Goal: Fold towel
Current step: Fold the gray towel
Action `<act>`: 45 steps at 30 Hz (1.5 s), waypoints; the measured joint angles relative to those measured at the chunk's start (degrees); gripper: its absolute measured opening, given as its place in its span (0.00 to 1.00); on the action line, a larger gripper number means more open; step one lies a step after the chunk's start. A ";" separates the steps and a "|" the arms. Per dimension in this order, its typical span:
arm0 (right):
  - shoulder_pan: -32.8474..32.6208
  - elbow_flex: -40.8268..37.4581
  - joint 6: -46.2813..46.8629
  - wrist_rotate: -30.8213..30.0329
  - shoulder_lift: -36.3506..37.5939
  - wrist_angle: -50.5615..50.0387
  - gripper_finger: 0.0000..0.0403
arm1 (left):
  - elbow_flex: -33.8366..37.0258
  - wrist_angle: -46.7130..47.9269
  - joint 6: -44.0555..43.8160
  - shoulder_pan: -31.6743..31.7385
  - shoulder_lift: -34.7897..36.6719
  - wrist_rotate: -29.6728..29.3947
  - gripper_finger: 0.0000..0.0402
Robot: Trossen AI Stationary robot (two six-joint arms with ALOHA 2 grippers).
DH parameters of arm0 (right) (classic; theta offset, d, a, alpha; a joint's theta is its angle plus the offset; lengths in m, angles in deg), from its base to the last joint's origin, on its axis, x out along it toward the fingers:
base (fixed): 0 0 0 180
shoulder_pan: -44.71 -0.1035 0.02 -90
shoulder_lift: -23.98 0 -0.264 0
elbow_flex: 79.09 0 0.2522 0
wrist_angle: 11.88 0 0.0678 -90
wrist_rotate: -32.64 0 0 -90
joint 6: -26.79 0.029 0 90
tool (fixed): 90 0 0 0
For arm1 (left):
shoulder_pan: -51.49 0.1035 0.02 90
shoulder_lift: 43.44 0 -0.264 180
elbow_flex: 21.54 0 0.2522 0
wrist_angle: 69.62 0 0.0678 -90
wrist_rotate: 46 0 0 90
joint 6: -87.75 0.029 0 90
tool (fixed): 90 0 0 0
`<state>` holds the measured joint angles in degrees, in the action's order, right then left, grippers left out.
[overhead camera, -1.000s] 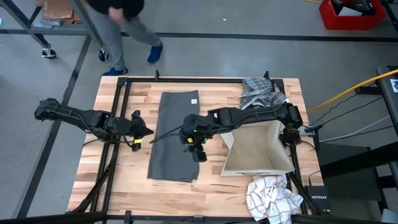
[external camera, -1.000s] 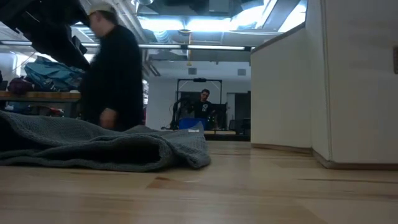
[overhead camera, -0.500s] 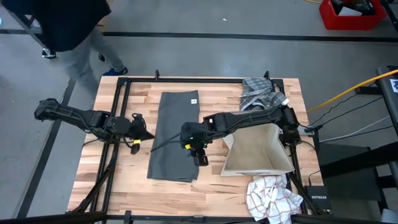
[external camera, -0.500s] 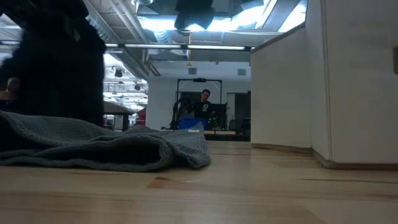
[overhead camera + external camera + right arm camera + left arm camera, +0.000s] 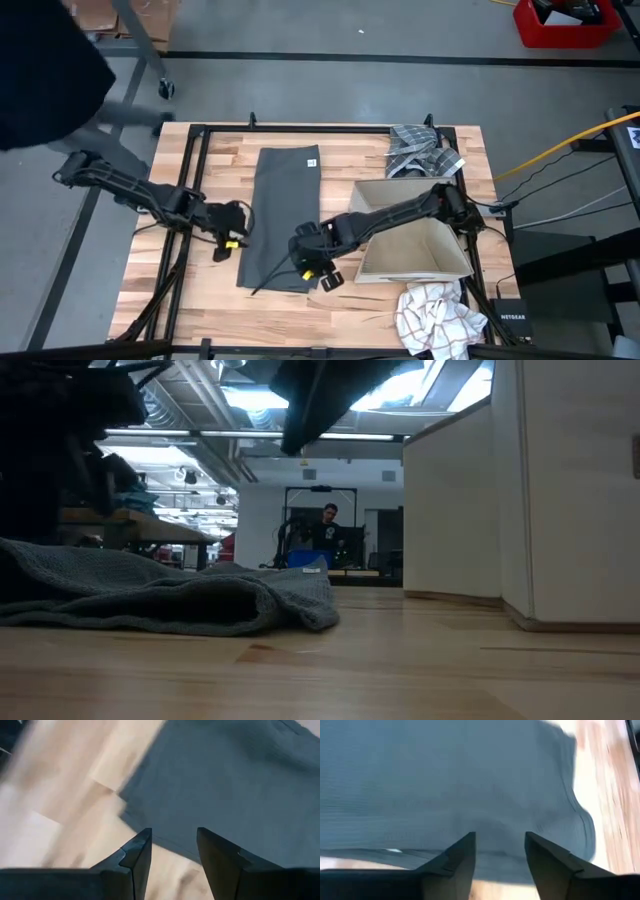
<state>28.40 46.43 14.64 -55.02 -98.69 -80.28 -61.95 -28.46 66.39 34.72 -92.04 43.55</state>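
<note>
Count on the desk (image 5: 200,300): one grey towel (image 5: 282,215), one open cardboard box (image 5: 412,240), two other cloths, namely a plaid one (image 5: 420,150) at the far right corner and a white checked one (image 5: 436,318) at the near right edge. Two arms, one end effector each.

Grey towel lies as a long folded strip left of the box, running from the far side toward the near side of the desk, small white tag (image 5: 311,162) at its far right corner. In the low view it shows as a rumpled grey heap (image 5: 160,595).

Left end effector (image 5: 236,236): at the towel's left edge, toward the near end. Wrist view shows its fingers (image 5: 455,862) parted, nothing between them, towel cloth directly ahead.

Right end effector (image 5: 318,272): over the towel's near right corner. Fingers (image 5: 132,862) parted, gripping nothing; towel corner (image 5: 220,795) and bare wood lie beyond them.

A person in dark clothing (image 5: 45,70) stands off the desk's far left corner.
</note>
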 joint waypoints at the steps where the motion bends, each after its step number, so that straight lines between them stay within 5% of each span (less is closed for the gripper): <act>1: -0.34 0.00 -0.96 -1.27 -0.51 -0.08 0.40 | 0.00 0.00 1.77 -0.60 -0.93 1.23 0.44; 9: -3.33 0.00 -6.69 -3.35 -5.63 0.65 0.40 | 0.02 -0.40 17.28 -7.99 -7.56 3.48 0.49; 16: -6.99 0.00 -9.60 -5.69 -9.31 2.05 0.40 | 0.02 -5.13 25.82 -13.43 -14.29 -0.82 0.49; 33: -10.29 0.00 -9.18 -11.38 -12.17 8.93 0.40 | -0.11 -14.05 38.28 -20.26 -25.90 -6.44 0.49; 45: -9.43 0.00 -9.14 -11.84 -12.67 9.89 0.40 | -0.02 -20.43 42.60 -20.77 -27.91 -9.57 0.49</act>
<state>18.97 46.43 5.50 -66.86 -111.36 -70.39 -61.98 -48.88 108.98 13.95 -119.95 33.98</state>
